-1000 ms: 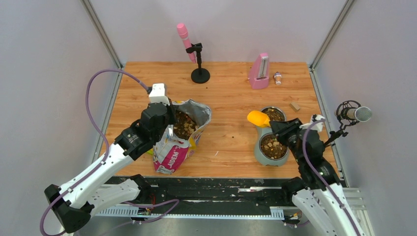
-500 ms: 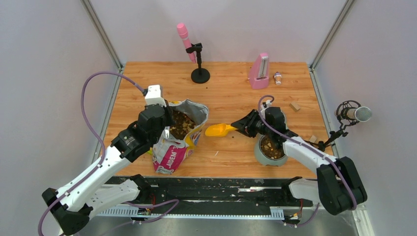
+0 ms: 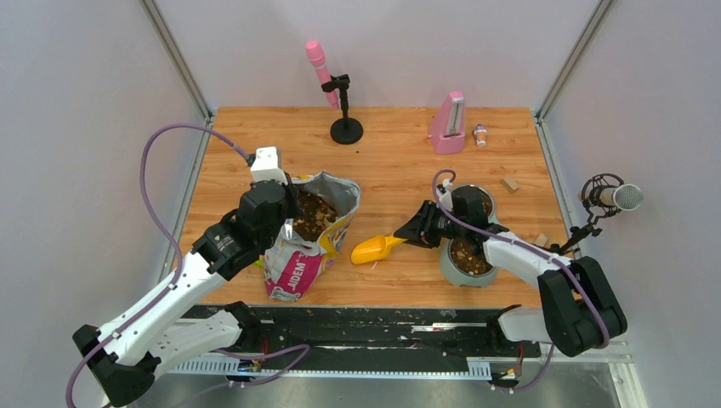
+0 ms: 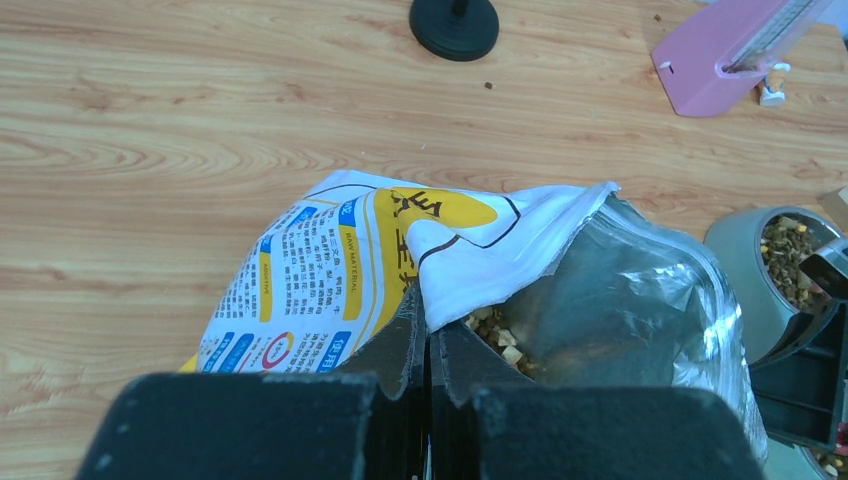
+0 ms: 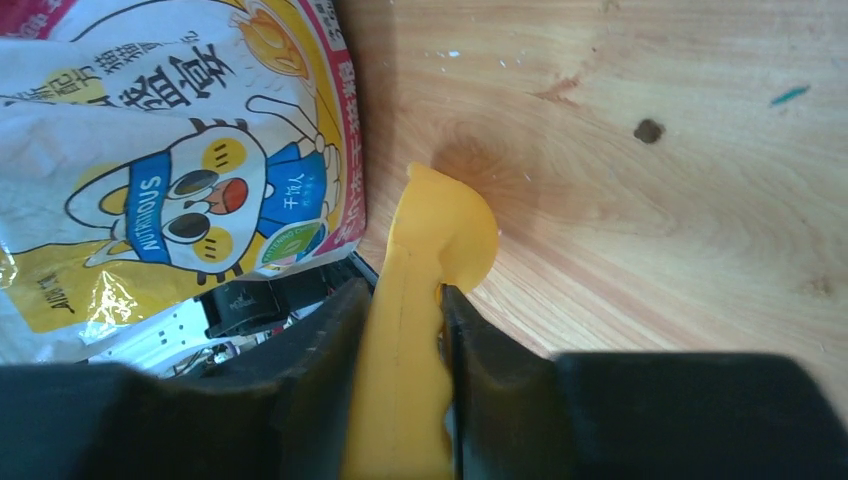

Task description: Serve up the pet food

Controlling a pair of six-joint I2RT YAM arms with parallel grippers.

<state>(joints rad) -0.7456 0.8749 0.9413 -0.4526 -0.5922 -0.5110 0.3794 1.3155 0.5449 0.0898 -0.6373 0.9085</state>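
The pet food (image 3: 315, 212) lies as a loose brown and tan heap inside an open bag (image 3: 298, 259), which stands on the left half of the wooden surface (image 3: 400, 161) with its printed front toward the arms' bases. More of the pellets fill both cups of a grey double feeder (image 3: 449, 265) on the right half, the near cup (image 3: 470, 255) heaped to its rim.

The left pincer (image 3: 290, 223) is clamped on the torn left rim of the bag. In the left wrist view its two dark fingers (image 4: 400, 345) are pressed together with the white edge of the bag (image 4: 480, 250) caught between them, and a few pale pellets (image 4: 497, 337) show just inside against the silver lining.

The right arm reaches leftward over the feeder. The right pincer (image 3: 414, 234) is closed on the handle of a yellow scoop (image 3: 376, 249), which points left into the space between the bag and the feeder. The right wrist view shows the handle (image 5: 400, 330) squeezed between the two fingers and the rounded front of the scoop low over the wood beside the bag's bottom corner (image 5: 340, 215). I cannot tell whether it touches the surface.

At the far edge stand a pink microphone (image 3: 316, 59) on a black stand and a pink metronome (image 3: 449, 123), well apart from both arms.
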